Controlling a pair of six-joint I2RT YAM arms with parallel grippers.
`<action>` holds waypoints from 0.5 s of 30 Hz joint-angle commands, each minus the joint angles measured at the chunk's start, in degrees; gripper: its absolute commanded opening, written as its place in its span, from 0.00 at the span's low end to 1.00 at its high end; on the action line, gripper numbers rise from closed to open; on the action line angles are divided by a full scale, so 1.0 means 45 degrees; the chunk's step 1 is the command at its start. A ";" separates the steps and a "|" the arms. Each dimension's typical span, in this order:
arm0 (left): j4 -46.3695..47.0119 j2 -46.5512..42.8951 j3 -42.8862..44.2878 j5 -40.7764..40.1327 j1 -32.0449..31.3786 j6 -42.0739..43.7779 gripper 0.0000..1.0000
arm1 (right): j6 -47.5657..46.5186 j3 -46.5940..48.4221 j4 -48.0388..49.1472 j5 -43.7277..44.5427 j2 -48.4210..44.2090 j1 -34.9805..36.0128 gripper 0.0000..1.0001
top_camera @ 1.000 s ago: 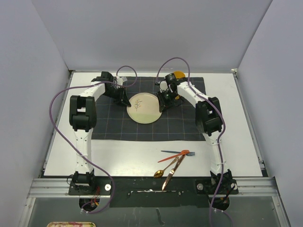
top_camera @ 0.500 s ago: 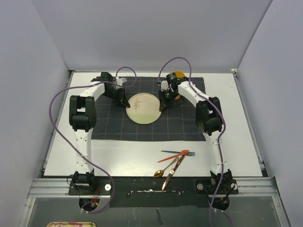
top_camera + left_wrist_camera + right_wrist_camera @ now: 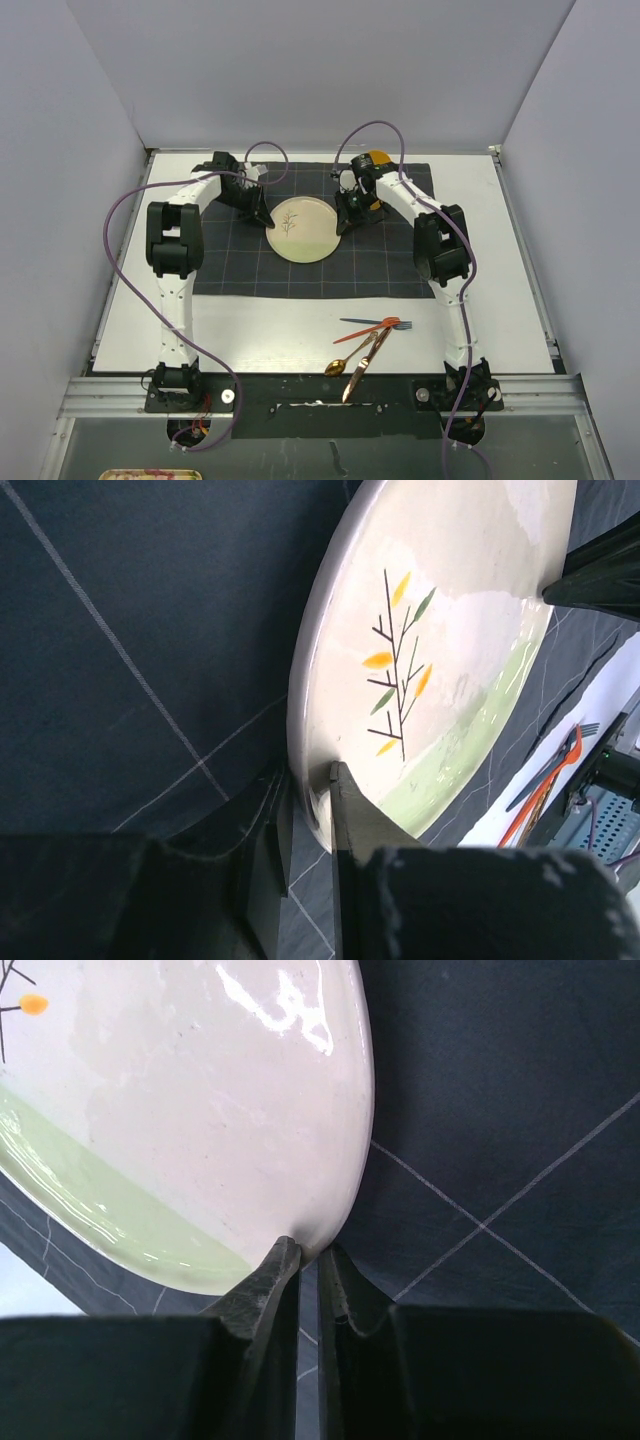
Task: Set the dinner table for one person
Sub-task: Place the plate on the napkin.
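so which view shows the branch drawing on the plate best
Left wrist: the branch drawing on the plate is close and sharp, twigs and coloured leaves clear. Top external shows it as a tiny mark; right wrist catches just its edge at the top-left corner.

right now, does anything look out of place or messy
the cutlery lies in a crossed heap on the bare table near the front edge, off the cloth and well away from the plate

I'm looking at a dark gridded cloth (image 3: 250, 275) with a twig-patterned cream plate (image 3: 305, 235) at its middle. An orange round thing (image 3: 378, 158) sits at the cloth's far edge. Off the near edge, a blue fork (image 3: 355, 321), orange utensil (image 3: 350, 336), gold spoon (image 3: 335, 368) and gold knife (image 3: 355, 380) lie loosely crossed.
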 commanded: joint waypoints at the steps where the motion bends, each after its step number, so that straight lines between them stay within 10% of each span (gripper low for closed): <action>1: 0.0094 -0.0627 0.0857 0.0157 -0.0412 0.0806 0.00 | -0.0210 0.0435 0.0685 -0.0597 -0.0659 0.0230 0.00; 15: -0.0706 -0.0680 0.1747 0.0018 -0.0676 0.0871 0.00 | -0.0140 0.0359 0.0838 -0.0437 -0.1466 -0.0052 0.00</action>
